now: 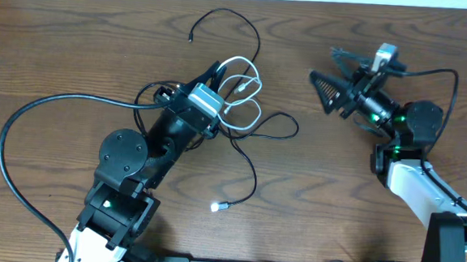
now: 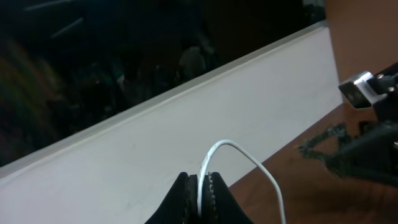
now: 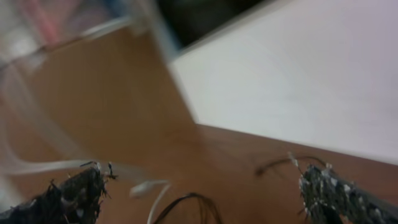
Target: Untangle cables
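The left fingers (image 2: 200,186) are pinching fully shut on the white cable (image 2: 249,155), a smooth, round cord that is arching up from between them and falling away to their right. Gripping this one strand is probably meant to draw it clear of the black cables (image 1: 255,181), which are sprawling in thin, limp loops far below the fingertips on the wood-grained tabletop (image 1: 76,48). The right fingers (image 1: 329,72), dark and rough-faced, are standing spread wide and holding nothing, well apart from the tangle and likely poised to take a second strand.
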